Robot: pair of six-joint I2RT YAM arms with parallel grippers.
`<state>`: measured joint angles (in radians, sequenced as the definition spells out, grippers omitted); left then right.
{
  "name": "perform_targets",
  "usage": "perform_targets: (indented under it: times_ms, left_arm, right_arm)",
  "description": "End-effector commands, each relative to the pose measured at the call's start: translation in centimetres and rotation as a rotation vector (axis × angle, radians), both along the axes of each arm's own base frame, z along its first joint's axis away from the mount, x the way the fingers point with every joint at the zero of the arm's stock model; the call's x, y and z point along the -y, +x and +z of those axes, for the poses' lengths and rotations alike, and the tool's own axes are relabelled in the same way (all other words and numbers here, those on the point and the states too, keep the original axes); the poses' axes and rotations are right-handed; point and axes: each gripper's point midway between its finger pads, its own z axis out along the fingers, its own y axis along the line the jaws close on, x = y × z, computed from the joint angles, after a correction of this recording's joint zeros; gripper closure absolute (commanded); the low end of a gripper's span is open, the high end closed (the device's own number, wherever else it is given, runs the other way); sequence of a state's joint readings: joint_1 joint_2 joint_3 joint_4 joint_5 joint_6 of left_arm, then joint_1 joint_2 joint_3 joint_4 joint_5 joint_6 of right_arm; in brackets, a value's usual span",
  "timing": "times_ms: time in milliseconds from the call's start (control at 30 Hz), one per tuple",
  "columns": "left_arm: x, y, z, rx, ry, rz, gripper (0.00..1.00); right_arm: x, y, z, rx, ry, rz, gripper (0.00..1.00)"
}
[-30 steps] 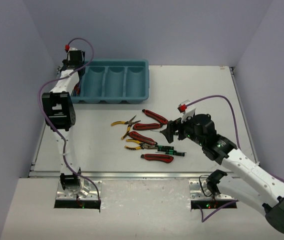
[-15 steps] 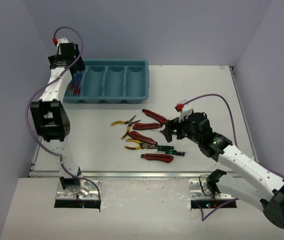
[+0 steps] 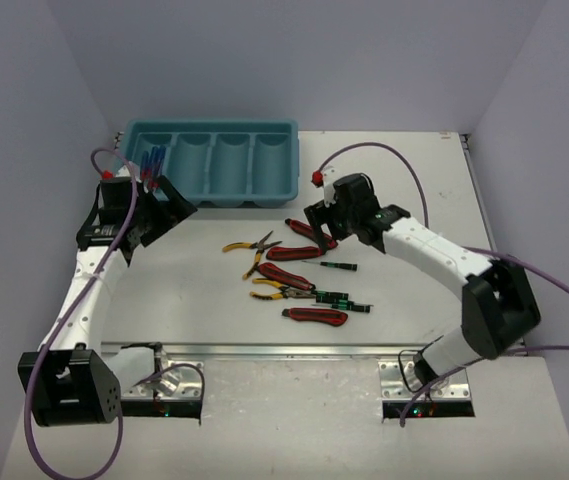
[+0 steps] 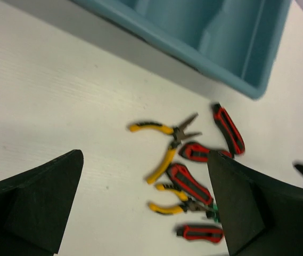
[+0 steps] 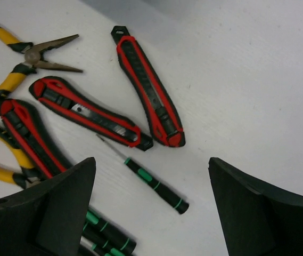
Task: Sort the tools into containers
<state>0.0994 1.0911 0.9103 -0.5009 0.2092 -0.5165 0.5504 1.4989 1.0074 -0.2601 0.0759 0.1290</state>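
My left claw (image 4: 145, 154) has pulled back from the teal tray (image 3: 214, 126) toward the near left. It is spread wide and holds nothing. The blue and red screwdrivers (image 3: 151, 160) lie in the tray's leftmost compartment, where that claw hung a moment ago, so I think that kind is sorted. I see no tools in the other three compartments.

In the middle of the table (image 3: 414, 180), the yellow pliers (image 3: 256, 246) and the red and black utility knives (image 5: 147, 90) lie close together. Some are touching, which could make picking tricky.

My right claw (image 5: 151, 160) has swung farther away and now hangs over the knives, spread wide, with nothing in it. Under it one thin black and green screwdriver (image 5: 154, 184) lies alone, just beside a knife's end. That looks like the easiest pick next.
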Motion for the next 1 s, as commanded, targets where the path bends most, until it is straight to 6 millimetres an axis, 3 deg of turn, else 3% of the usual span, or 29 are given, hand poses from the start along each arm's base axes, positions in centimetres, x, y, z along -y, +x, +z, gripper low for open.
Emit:
perform_targets:
  times_ms: [0,100,167,300,467,567,733,800,900,967]
  left_arm:
    - [3.8,-1.8,5.2,0.151,-0.061,-0.239,0.0]
    - [1.7,-3.3,6.6,0.185,0.114,-0.162,0.0]
    - [1.1,-3.9,7.4,0.233,0.154,-0.123,0.0]
    - [0.3,-4.3,5.7,0.245,0.19,-0.077,0.0]
    - [0.1,-4.4,4.5,0.237,0.214,-0.065,0.0]
    - [-0.5,-4.6,3.8,0.235,0.236,-0.039,0.0]
    - [0.3,-4.7,4.0,0.259,0.231,-0.064,0.0]
    - [0.6,-4.6,3.6,0.254,0.225,-0.077,0.0]
    - [0.9,-4.5,3.3,0.245,0.219,-0.097,0.0]
    - [1.1,-4.4,3.4,0.248,0.214,-0.107,0.0]
  right_arm:
    - [-0.2,4.0,-1.6,-0.025,-0.124,0.133,0.16]
    - [-1.3,5.7,-2.3,-0.025,-0.141,0.218,0.16]
    - [-1.9,6.1,-3.8,-0.066,-0.141,0.248,0.16]
    - [-3.0,7.3,-6.4,-0.13,-0.162,0.307,0.26]
    - [-1.9,6.3,-10.1,-0.19,-0.215,0.32,0.32]
    - [0.0,6.1,-12.1,-0.22,-0.285,0.288,0.53]
    - [1.9,5.7,-12.4,-0.243,-0.25,0.236,0.69]
    - [3.3,5.2,-12.3,-0.253,-0.255,0.198,0.83]
    - [4.8,5.2,-10.1,-0.211,-0.26,0.127,0.86]
    - [7.2,5.3,-7.7,-0.152,-0.314,0.02,0.89]
